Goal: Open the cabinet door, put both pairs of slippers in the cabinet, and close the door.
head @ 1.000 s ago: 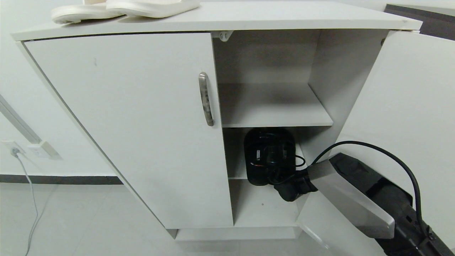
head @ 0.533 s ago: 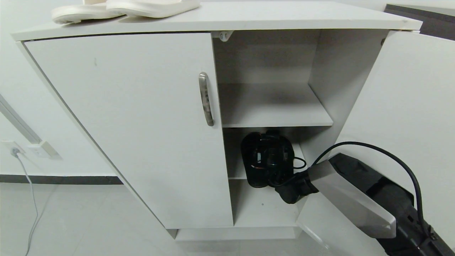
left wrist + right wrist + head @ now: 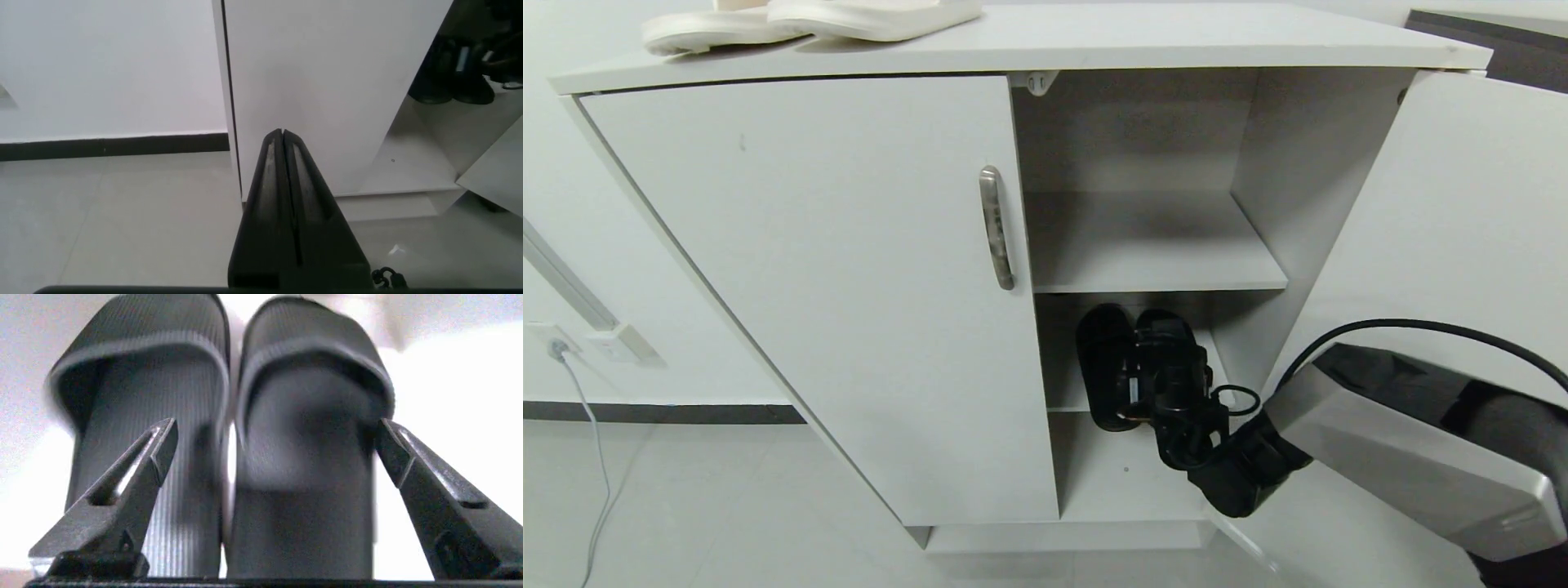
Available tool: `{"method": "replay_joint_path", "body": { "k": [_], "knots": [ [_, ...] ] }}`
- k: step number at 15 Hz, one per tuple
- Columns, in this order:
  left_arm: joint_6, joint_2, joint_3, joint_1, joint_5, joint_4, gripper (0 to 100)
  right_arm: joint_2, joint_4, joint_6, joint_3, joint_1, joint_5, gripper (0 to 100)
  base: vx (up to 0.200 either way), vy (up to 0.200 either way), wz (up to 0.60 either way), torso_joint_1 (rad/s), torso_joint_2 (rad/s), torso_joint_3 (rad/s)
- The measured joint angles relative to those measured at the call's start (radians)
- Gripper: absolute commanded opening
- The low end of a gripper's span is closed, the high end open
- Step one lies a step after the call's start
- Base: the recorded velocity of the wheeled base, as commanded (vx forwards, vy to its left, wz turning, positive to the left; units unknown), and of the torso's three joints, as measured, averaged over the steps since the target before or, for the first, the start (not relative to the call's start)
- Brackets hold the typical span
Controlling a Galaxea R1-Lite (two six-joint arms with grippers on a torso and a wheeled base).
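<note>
Note right gripper [image 3: 276, 433] backed toward lower right of head view since earlier frame; fingers spread, nothing clamped, tips beside slipper heels. Find black slippers [image 3: 1131, 359] flat, side by side on lower shelf [image 3: 1062, 392], lower centre, heels at front edge. Find white slippers [image 3: 809, 20] on cabinet [image 3: 792, 245] top, upper left. Read left gripper [image 3: 282, 139] as pressed together, empty. Risks: catching heel on withdrawal, dragging pair off shelf; clipping open door [image 3: 1445, 212], right, when rising.
</note>
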Motion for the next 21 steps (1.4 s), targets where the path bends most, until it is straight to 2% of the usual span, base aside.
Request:
{"method": "replay_joint_path", "body": {
  "k": [3,6,10,17,21],
  "knots": [
    [0.002,0.000,0.000,0.000,0.000,0.000,0,-0.120,-0.122,0.001,0.247,0.049,-0.005,100,0.000,0.000,0.00,0.000,0.00,0.000],
    [0.001,0.000,0.000,0.001,-0.001,0.000,0,-0.217,-0.186,0.001,0.402,0.088,-0.005,100,0.000,0.000,0.00,0.000,0.00,0.000],
    [-0.002,0.000,0.000,0.000,0.000,0.000,0,-0.265,-0.189,-0.004,0.439,0.112,-0.005,100,0.000,0.000,0.00,0.000,0.00,0.000],
    [-0.003,0.000,0.000,0.000,0.001,0.000,0,-0.273,-0.191,-0.004,0.455,0.117,-0.005,100,-0.200,0.000,0.00,0.002,0.00,0.004],
    [-0.002,0.000,0.000,0.001,0.000,0.000,0,-0.272,-0.202,-0.004,0.465,0.120,-0.005,100,0.000,0.000,0.00,0.000,0.00,0.000]
  ]
}}
